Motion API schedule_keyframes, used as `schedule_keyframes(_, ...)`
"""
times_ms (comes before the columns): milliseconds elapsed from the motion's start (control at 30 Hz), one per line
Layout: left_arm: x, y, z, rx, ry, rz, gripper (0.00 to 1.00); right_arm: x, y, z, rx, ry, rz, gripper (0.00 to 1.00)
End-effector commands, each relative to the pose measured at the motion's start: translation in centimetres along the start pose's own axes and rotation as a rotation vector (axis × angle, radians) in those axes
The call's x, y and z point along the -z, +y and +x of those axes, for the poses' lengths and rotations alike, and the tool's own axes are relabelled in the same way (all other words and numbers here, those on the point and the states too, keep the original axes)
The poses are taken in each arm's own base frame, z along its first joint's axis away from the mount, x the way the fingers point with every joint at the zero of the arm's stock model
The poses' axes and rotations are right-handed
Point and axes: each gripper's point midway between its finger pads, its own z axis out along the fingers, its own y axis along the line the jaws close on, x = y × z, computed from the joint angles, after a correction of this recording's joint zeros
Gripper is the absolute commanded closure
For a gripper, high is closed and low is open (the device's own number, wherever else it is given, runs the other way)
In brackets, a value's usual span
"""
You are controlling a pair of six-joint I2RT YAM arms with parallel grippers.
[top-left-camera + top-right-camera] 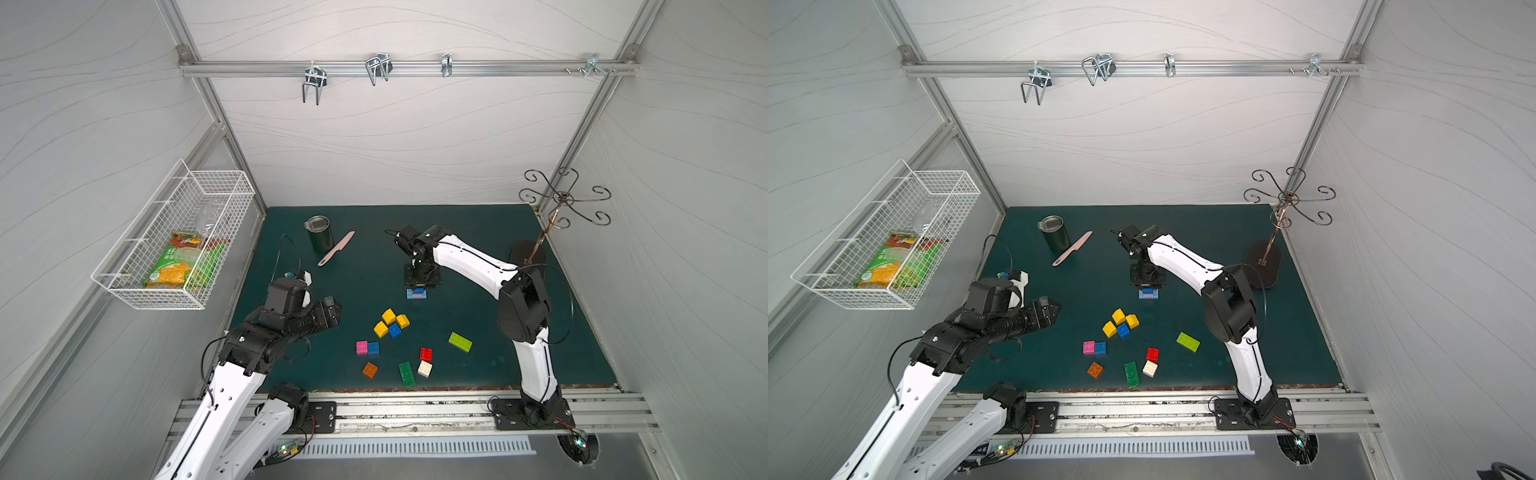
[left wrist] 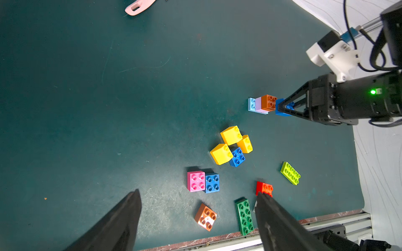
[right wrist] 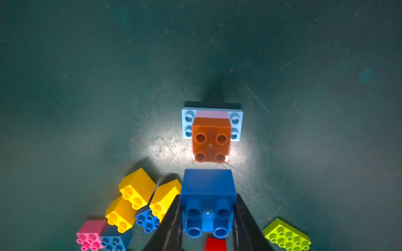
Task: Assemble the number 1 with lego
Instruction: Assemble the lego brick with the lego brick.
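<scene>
Stacking is the step in hand: the right end effector (image 3: pixel 208 202) is clamped on a blue brick (image 3: pixel 207 184), held just above the orange brick (image 3: pixel 211 139) and not yet touching it. The orange brick tops a lilac brick (image 3: pixel 212 113) on a light blue base (image 3: pixel 187 123), which sits on the tabletop (image 1: pixel 478 232). The next move calls for aligning the studs squarely, then pressing straight down. The right arm reaches forward with its wrist pointing down. The left end effector (image 1: pixel 334 309) hovers aside, jaws apart and empty.

We see our right gripper (image 1: pixel 1147 285) pointing straight down, a blue brick (image 1: pixel 1148 287) just showing under it, directly above the light blue brick (image 1: pixel 1148 295). Our left gripper (image 1: pixel 1055 309) hovers well apart from the loose yellow bricks (image 1: pixel 1119 316).
</scene>
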Motion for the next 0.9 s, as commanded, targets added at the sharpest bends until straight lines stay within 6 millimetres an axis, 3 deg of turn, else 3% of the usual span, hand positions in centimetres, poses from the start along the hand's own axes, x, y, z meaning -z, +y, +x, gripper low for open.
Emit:
schedule_keyframes(0, 0.2, -0.8, -0.6, -0.012, -0.017, 0.033, 0.13, -0.7, -0.6, 0.3, 0.007, 0.047, 0.026, 0.83)
schedule_keyframes(500, 0.5, -1.0, -0.7, -0.014, -0.033, 0.045, 0.13, -1.9, -1.6, -0.7, 0.006, 0.067, 0.048, 0.84)
schedule_keyframes(867, 0.6, -0.9, -0.7, -0.014, -0.038, 0.043, 0.13, -2.9, -1.2, -1.1, 0.032, 0.089, 0.046, 0.84)
